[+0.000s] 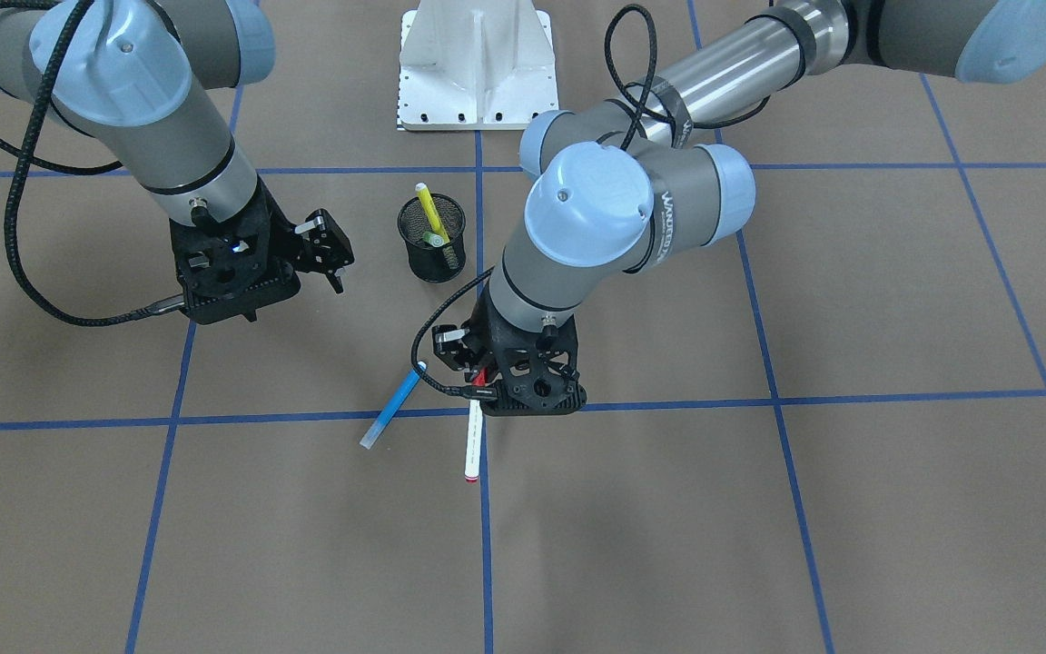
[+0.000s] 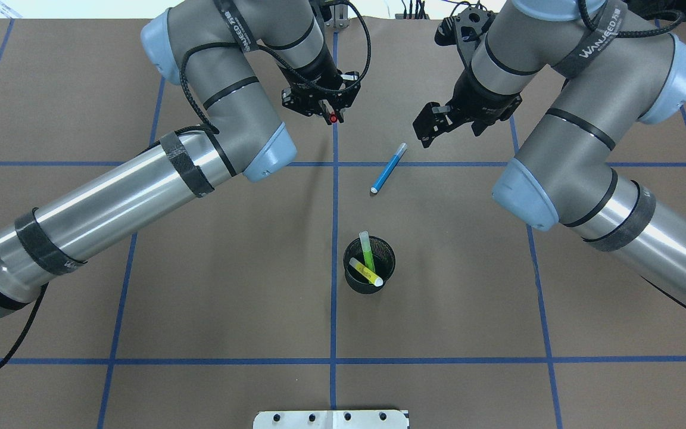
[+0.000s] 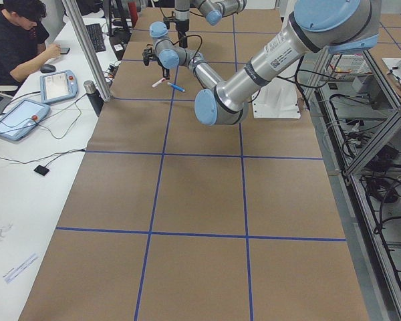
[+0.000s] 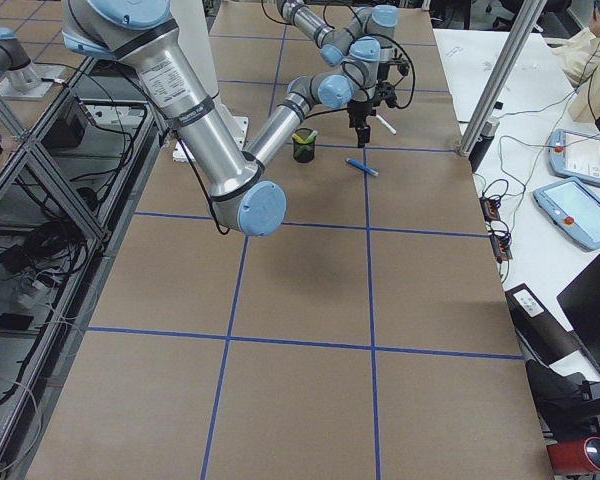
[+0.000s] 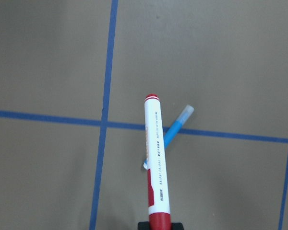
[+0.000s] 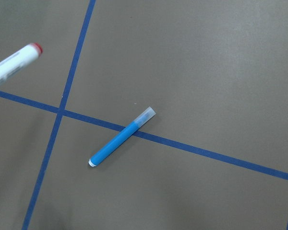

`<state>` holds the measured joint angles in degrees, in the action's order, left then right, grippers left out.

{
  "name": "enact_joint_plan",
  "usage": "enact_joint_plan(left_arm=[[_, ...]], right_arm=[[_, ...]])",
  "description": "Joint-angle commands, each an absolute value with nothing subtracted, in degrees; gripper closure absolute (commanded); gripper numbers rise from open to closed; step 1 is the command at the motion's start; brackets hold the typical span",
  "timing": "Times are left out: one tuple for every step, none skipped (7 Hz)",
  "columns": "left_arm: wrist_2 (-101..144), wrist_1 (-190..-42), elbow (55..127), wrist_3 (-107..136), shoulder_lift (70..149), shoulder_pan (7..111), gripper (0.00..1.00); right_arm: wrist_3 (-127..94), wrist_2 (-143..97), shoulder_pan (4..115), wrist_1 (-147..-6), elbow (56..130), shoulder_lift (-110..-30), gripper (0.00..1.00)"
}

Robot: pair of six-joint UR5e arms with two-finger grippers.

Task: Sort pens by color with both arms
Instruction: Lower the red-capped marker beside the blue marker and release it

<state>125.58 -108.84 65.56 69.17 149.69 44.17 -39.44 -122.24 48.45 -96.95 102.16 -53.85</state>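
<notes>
**Figure. Two-arm colour sorting, part done.** The left end effector (image 1: 478, 368) is closed on the red cap of the red-and-white pen (image 1: 473, 445). It grips at one end, so the white barrel juts out free and tilted, apparently clear of the counter (image 1: 759, 545). That hold would suit lowering the pen lengthwise into a container.

The right end effector (image 1: 328, 254) stands open and holds nothing. It is poised above and just beside the blue pen (image 2: 388, 168), whose blue barrel lies across a blue tape line. This looks like a set-up for the right arm's own pick.

The yellow pen (image 2: 365, 272) and green pen (image 2: 367, 250) lean together inside the black mesh cup (image 2: 369, 285), well apart from both end effectors. That colour group appears settled.

Legible writing: the black bands on both arms carry white lettering that seems to read "WANJEED" (image 2: 596, 42). The held pen's barrel bears small dark print and an orange mark, both too fine to read.
</notes>
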Motion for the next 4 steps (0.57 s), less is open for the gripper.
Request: enact_joint_plan(left_arm=[[122.9, -111.3, 62.7, 67.2, 149.7, 41.9, 0.76], [122.9, -111.4, 62.1, 67.0, 149.7, 40.7, 0.76], [122.9, -111.3, 62.0, 65.5, 149.8, 40.1, 0.76], [122.9, -111.4, 61.7, 64.6, 149.7, 39.6, 0.72]], right_arm=[[-40.1, -122.3, 48.3, -96.6, 102.2, -53.5, 0.01], [-40.2, -122.3, 48.3, -96.6, 102.5, -53.4, 0.01], [-40.6, -122.3, 48.3, -96.6, 102.8, -53.4, 0.01], [-40.7, -122.3, 48.3, -96.6, 102.8, -53.5, 0.01]])
